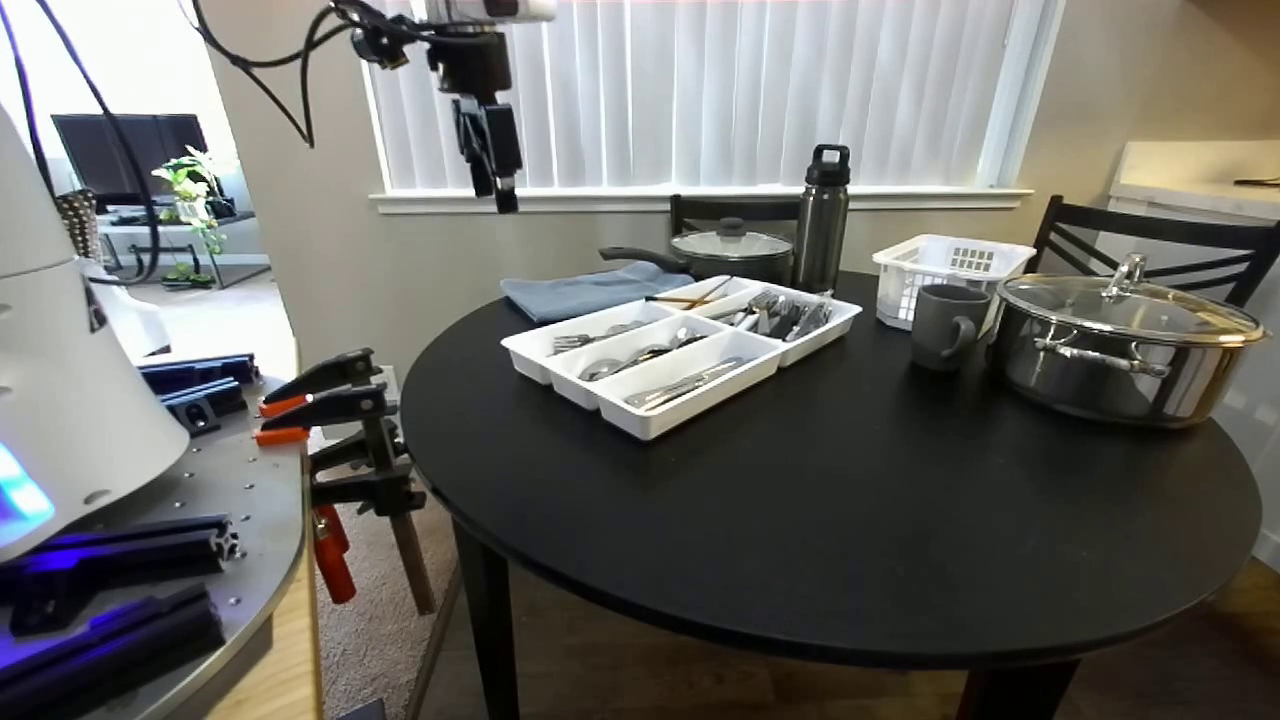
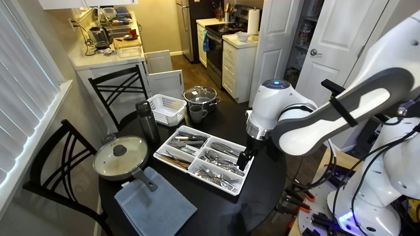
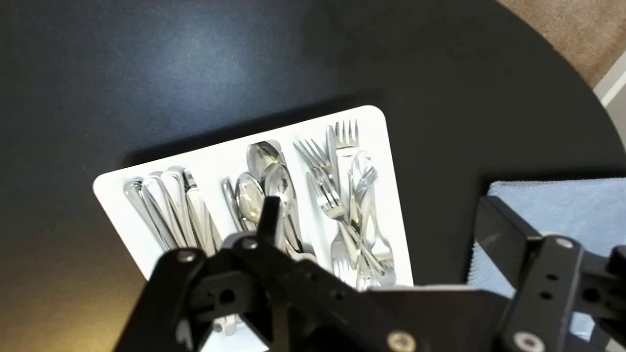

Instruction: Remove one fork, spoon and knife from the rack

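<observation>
The white rack [image 1: 715, 395] lies on the black table with all its compartments holding utensils; it also shows in an exterior view [image 2: 234, 192] and the wrist view [image 3: 215, 152]. Several forks [image 3: 332, 205] lie crossed in one end compartment. Several spoons [image 3: 279, 183] fill the middle one, and several knives [image 3: 173, 205] lie side by side in the other end compartment. My gripper [image 3: 390, 230] is open and empty, its fingers wide apart. In an exterior view the gripper [image 1: 498, 198] hangs well above rack height, near the table's edge. My gripper hides the lower part of the rack in the wrist view.
A blue cloth [image 2: 154, 203] and a lidded pan [image 2: 119, 160] are beside the rack. A tall bottle [image 1: 822, 225], white slatted basket [image 1: 895, 290], grey mug [image 1: 943, 330] and steel pot [image 1: 1100, 370] stand farther along the round table [image 1: 850, 540]. The rack's far compartments hold chopsticks [image 2: 175, 161] and other utensils.
</observation>
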Tool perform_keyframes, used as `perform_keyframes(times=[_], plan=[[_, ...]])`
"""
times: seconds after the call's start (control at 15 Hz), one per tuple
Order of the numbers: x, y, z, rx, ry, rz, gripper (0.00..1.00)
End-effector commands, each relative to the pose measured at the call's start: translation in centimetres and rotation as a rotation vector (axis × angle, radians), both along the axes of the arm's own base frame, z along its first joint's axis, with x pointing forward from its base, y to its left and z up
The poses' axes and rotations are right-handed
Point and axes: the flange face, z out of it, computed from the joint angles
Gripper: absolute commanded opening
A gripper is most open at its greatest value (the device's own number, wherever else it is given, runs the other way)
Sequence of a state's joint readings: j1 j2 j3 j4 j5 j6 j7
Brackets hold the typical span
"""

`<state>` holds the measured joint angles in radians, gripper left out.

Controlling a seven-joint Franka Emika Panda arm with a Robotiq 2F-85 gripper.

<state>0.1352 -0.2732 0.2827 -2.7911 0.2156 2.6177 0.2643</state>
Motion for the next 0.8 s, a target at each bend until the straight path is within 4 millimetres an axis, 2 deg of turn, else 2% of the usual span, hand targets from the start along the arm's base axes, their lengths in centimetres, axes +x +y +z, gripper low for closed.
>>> perform_keyframes(times=[0.0, 0.13, 0.33, 0.73], plan=[[4.1, -2.4, -5.5, 0.016, 0.059, -0.033, 1.00], [6.1, -3.4, -8.1, 0.031, 0.096, -0.055, 1.00], [8.5, -3.8, -10.8, 0.052, 0.132, -0.076, 1.00], [12.0, -1.0, -14.1, 0.089, 0.165, -0.108, 1.00]])
